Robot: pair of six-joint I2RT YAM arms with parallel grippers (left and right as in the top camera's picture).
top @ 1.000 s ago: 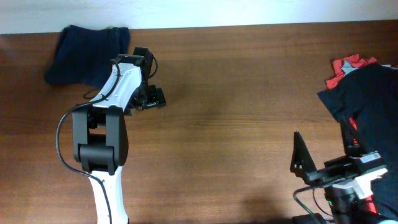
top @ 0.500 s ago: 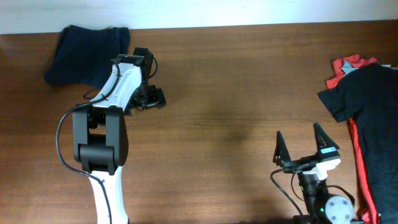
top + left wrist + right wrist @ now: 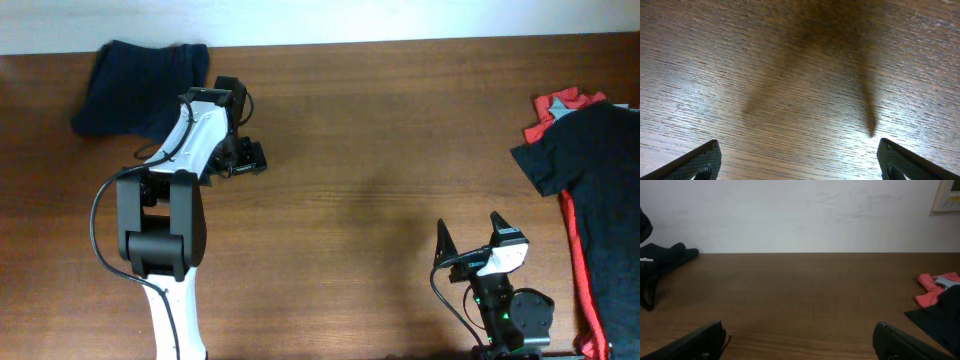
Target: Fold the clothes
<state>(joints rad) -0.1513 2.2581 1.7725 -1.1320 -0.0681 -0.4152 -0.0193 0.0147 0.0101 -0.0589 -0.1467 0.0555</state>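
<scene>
The dark navy-blue shorts (image 3: 140, 88) lie folded in a compact bundle at the far left of the table, and show as a dark shape in the right wrist view (image 3: 667, 255). My left gripper (image 3: 243, 158) is open and empty, just right of the shorts, over bare wood (image 3: 800, 165). My right gripper (image 3: 470, 240) is open and empty near the front edge, its fingertips framing bare wood in the right wrist view (image 3: 800, 342).
A black shirt (image 3: 590, 160) lies over a red garment (image 3: 560, 102) at the right edge; both show at the right in the right wrist view (image 3: 935, 287). A white wall runs behind the table.
My right arm has pulled back from the black shirt to the left and down toward the front edge. The left arm and the shorts have not moved.
</scene>
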